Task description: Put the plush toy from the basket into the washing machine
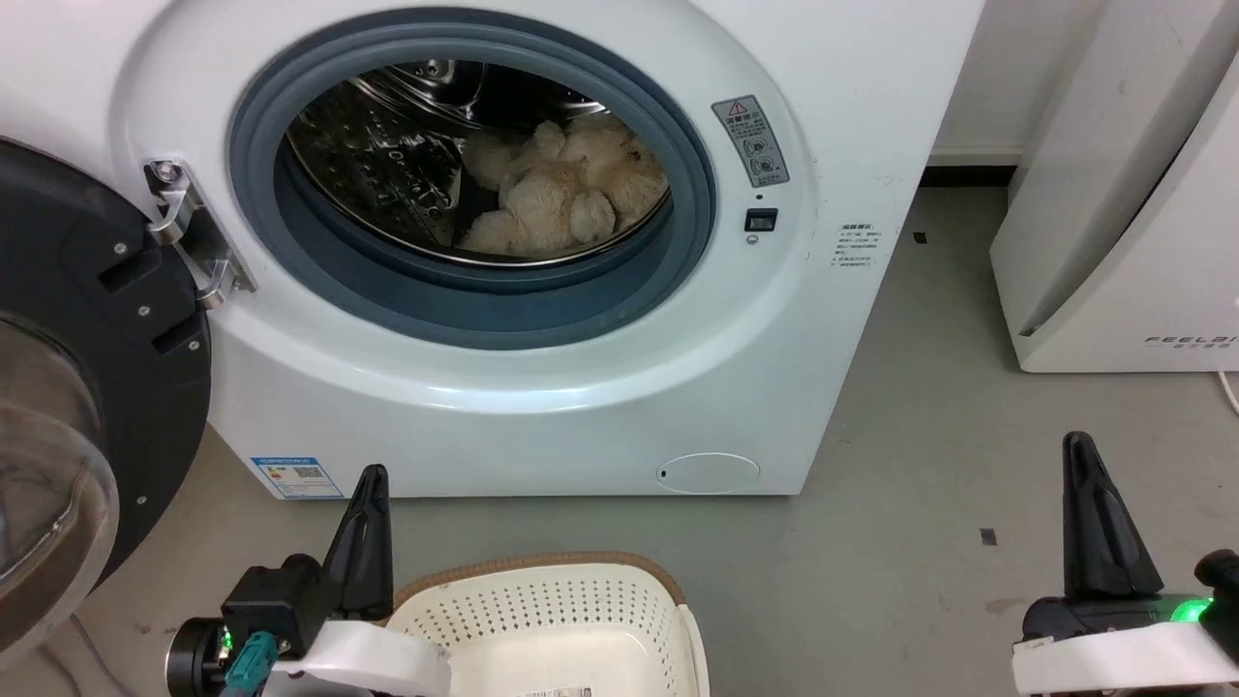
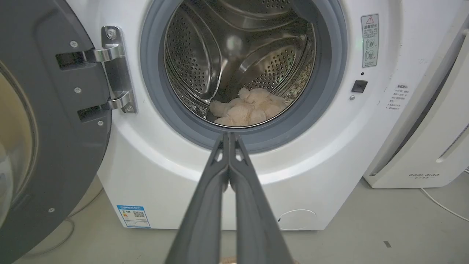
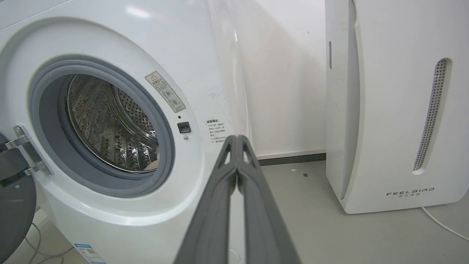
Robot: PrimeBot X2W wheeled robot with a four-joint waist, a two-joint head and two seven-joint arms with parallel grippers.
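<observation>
Now the plush toy [image 1: 557, 198] lies low in the drum [image 2: 190, 62] of the washing machine [image 1: 600, 387]; the basket [image 1: 542, 620] stands before it on the floor [image 1: 920, 484]; my left gripper [image 2: 229, 136] and right gripper [image 3: 237, 138] have fingers [image 2: 205, 205] pressed together, empty; the toy looks soft, light, squashable; I would pinch a limb deeply.

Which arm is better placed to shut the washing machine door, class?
Probably left: the open door stands on the robot's left, near the left gripper; the right gripper sits farther away.
</observation>
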